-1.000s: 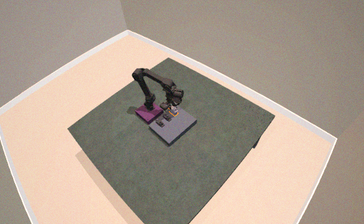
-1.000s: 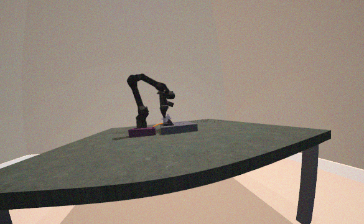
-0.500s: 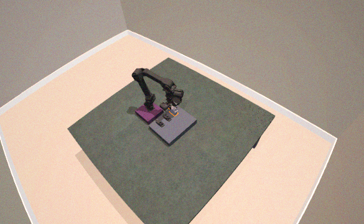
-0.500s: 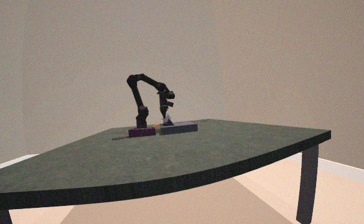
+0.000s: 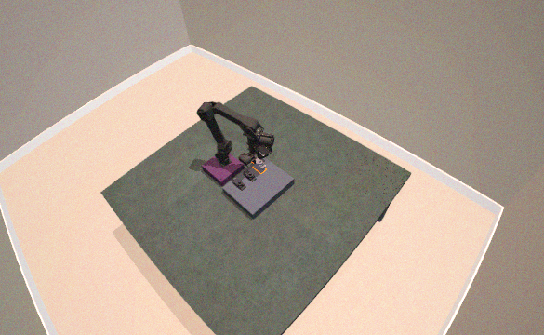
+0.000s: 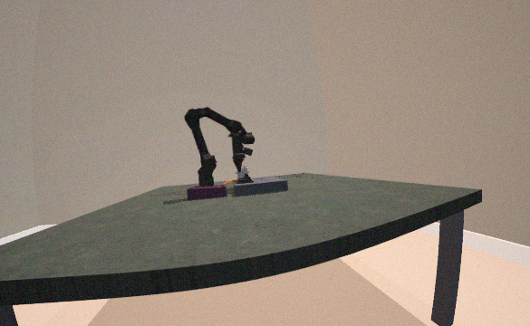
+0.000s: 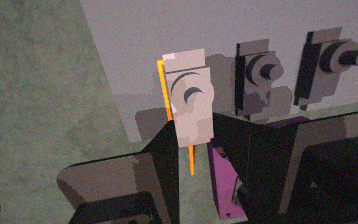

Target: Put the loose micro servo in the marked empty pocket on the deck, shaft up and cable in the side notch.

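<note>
The micro servo [image 7: 191, 102] is sitting upright in the claw, output shaft facing up toward the wrist camera, long axis running across the line between the fingers. It's hanging just above the orange-marked pocket [image 5: 258, 168] at the far corner of the grey deck [image 5: 272, 186]. The arm [image 6: 215, 119] is arching up from its purple base [image 5: 222, 168] and pointing the gripper [image 5: 256, 161] straight down, clamped on the servo body. The servo is looking pale grey with a round hub on top and an orange cable [image 7: 191, 161] trailing off one side.
</note>
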You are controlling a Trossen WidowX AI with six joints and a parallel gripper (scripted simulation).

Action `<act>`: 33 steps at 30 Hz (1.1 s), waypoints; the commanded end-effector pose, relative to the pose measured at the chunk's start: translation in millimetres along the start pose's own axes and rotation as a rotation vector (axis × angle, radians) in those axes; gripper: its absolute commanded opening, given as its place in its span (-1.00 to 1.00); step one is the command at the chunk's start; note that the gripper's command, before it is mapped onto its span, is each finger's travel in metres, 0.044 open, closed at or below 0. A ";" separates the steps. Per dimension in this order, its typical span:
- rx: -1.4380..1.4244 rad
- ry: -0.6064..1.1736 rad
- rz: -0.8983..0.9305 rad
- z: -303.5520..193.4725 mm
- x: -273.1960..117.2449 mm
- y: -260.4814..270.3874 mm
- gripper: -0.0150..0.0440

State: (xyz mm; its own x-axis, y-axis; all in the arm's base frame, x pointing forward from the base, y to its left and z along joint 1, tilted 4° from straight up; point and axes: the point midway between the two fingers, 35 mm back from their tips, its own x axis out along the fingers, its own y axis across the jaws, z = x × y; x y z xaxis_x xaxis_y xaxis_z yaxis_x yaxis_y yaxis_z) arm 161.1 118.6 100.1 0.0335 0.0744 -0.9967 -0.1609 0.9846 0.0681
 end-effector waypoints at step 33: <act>0.002 -0.006 0.002 -0.5 -12.6 -0.2 -0.49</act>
State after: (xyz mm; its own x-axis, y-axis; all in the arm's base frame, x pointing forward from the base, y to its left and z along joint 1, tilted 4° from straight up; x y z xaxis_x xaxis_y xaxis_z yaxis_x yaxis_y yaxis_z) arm 158.9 116.7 106.2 0.0249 0.0677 -0.9974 -0.1590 0.9853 0.0629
